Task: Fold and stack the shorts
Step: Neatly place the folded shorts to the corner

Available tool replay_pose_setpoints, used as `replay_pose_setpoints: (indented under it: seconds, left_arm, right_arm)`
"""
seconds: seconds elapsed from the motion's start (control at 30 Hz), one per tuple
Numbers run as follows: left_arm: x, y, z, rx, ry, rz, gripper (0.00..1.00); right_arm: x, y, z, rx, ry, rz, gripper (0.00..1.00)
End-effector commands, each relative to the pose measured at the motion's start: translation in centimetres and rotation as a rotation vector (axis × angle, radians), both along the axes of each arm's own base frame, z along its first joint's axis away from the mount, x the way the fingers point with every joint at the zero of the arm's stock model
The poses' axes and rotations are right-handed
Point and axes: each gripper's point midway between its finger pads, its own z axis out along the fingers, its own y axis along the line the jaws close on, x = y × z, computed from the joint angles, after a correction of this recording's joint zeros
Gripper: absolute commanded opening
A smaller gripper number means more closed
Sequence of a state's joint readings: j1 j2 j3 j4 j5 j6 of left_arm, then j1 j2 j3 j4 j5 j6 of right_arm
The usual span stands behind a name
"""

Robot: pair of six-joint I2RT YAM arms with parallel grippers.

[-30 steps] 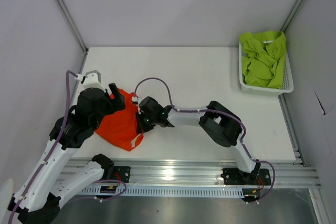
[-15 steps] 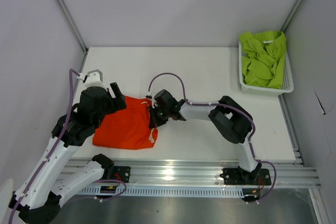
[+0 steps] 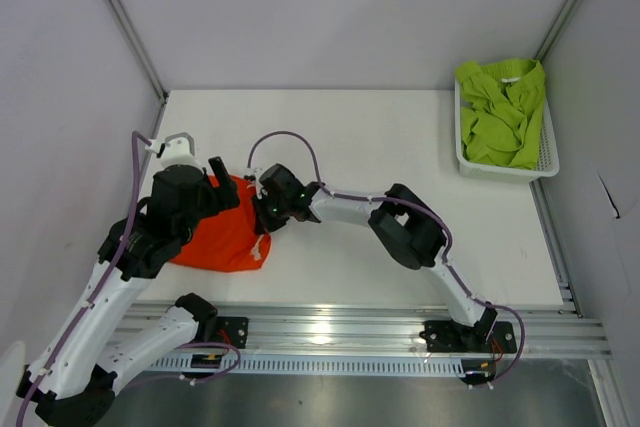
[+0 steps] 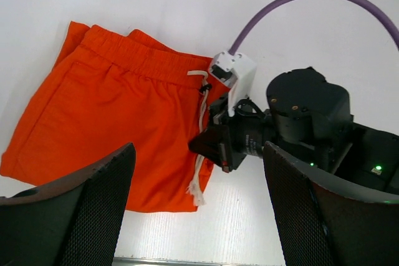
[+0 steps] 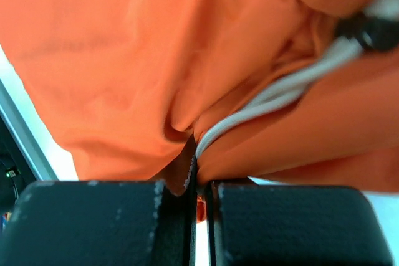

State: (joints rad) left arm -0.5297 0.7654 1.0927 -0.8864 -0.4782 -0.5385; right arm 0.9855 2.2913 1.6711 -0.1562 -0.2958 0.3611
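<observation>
The white plastic mesh basket point(image 3: 549, 155) stands at the far right of the white worktop point(image 3: 380, 137), well apart from both tools. It holds the crumpled lime green fabric shorts point(image 3: 500, 112), which rise over its rim.

The top view alone shows the basket. The left wrist view alone shows the bright orange-red fabric shorts point(image 4: 124, 123) almost whole: they lie flat on the worktop, with the waistband on the far side and the white drawstring point(image 4: 201, 113) hanging along the right edge. The right wrist view shows only folds of orange cloth close up, and the drawstring point(image 5: 274, 101) running down into the narrow slit between the pads.

The left tool point(image 4: 199, 213) hangs above these shorts with its fingers wide apart, holding nothing. The right tool point(image 5: 201, 216) is closed tight on the right edge of the shorts, at the drawstring.
</observation>
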Motion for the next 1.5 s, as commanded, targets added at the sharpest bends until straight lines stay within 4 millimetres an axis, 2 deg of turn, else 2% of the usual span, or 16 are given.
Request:
replay_pose_setpoints:
  seconds: [0.0, 0.23, 0.43, 0.47, 0.63, 0.73, 0.9, 0.93, 1.03, 1.17, 1.2, 1.3, 1.33, 1.37, 1.43, 1.47]
  left_arm:
    - [0.0, 0.9, 1.9, 0.016, -0.047, 0.02, 0.84]
    - [0.1, 0.8, 2.0, 0.012, -0.052, 0.019, 0.84]
    - [0.1, 0.8, 1.9, 0.012, -0.049, 0.018, 0.84]
    - [0.1, 0.8, 2.0, 0.011, -0.049, 0.019, 0.84]
    - [0.1, 0.7, 1.9, 0.005, -0.05, 0.018, 0.84]
    - [0.2, 0.6, 1.8, 0.006, -0.047, 0.017, 0.84]
    - [0.4, 0.5, 1.7, 0.009, -0.044, 0.016, 0.84]
    - [0.5, 0.5, 1.7, 0.011, -0.044, 0.016, 0.84]
    - [0.6, 0.5, 1.7, 0.014, -0.043, 0.017, 0.84]
    - [0.6, 0.5, 2.0, 0.015, -0.049, 0.018, 0.84]
    - [0.7, 0.5, 2.0, 0.018, -0.05, 0.02, 0.84]
    - [0.7, 0.5, 2.3, 0.016, -0.054, 0.022, 0.84]
    - [0.8, 0.4, 2.2, 0.015, -0.052, 0.019, 0.84]
    - [0.8, 0.4, 2.2, 0.015, -0.05, 0.017, 0.84]
    - [0.8, 0.3, 2.2, 0.013, -0.049, 0.016, 0.84]
    - [0.8, 0.3, 2.1, 0.014, -0.047, 0.014, 0.85]
  right_arm:
    - [-1.7, 0.4, -3.3, -0.105, -0.024, 0.079, 0.0]
    - [-5.6, 3.9, -2.3, -0.055, -0.086, 0.273, 0.0]
    - [-9.1, 2.3, -2.0, 0.003, -0.072, 0.385, 0.0]
    - [-9.2, 1.8, -1.1, 0.015, -0.078, 0.377, 0.0]
    - [-8.2, -2.4, -2.8, -0.036, -0.044, 0.322, 0.0]
    - [-7.3, -3.0, -3.1, -0.047, -0.044, 0.294, 0.0]
    - [-6.9, -1.2, -4.1, -0.059, -0.037, 0.297, 0.0]
    - [-6.5, 0.3, -3.0, -0.031, -0.059, 0.303, 0.0]
    - [-6.6, 2.3, -2.7, -0.018, -0.065, 0.317, 0.0]
    - [-6.7, 3.3, -1.9, 0.0, -0.082, 0.319, 0.01]
    - [-6.5, 3.3, -1.6, 0.004, -0.084, 0.308, 0.19]
    - [-4.9, 2.3, 0.2, 0.059, -0.073, 0.234, 0.41]
    - [-4.3, 2.0, 2.6, 0.11, -0.067, 0.198, 0.59]
    - [-3.1, 0.6, 2.3, 0.135, -0.056, 0.157, 0.68]
    - [-1.9, -1.1, 3.9, 0.174, -0.047, 0.108, 0.7]
    - [-1.0, -1.9, 6.5, 0.208, -0.066, 0.064, 0.71]
